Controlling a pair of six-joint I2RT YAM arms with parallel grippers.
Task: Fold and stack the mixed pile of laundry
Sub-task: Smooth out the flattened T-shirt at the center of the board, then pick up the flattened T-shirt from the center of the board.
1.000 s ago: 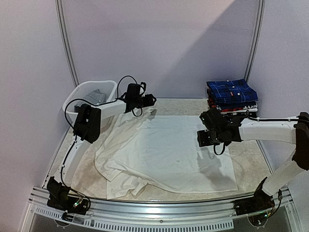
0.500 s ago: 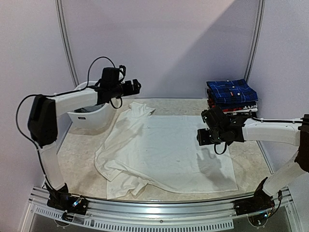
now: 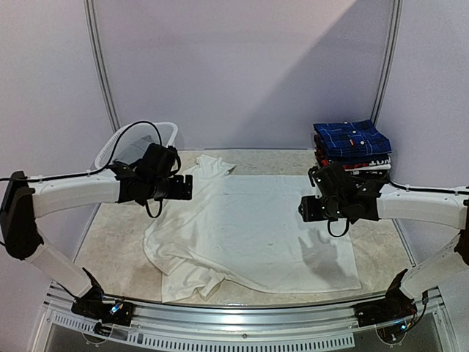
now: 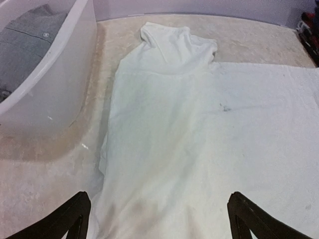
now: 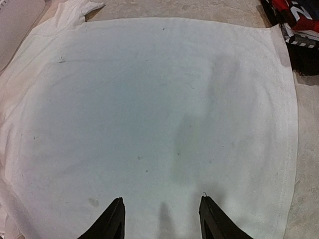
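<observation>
A white shirt (image 3: pixel 249 227) lies spread on the table, its left side rumpled and a sleeve (image 3: pixel 214 166) reaching to the back; it also fills the left wrist view (image 4: pixel 164 129) and the right wrist view (image 5: pixel 154 109). My left gripper (image 3: pixel 182 188) hovers open and empty over the shirt's left part (image 4: pixel 158 219). My right gripper (image 3: pixel 306 209) hovers open and empty over the shirt's right part (image 5: pixel 160 219). A folded dark blue plaid shirt (image 3: pixel 352 138) tops a stack at the back right. A grey garment (image 4: pixel 25 45) lies in the basket.
A white slotted plastic basket (image 3: pixel 117 147) stands at the back left, its wall (image 4: pixel 60 84) close to the shirt's left edge. The folded stack (image 5: pixel 296 25) sits just beyond the shirt's right corner. Bare beige table (image 3: pixel 110 242) shows at the left.
My left arm has swung up and toward the front from near the basket to over the shirt's left side. The sleeve stays laid out at the back. My right gripper has barely moved.
</observation>
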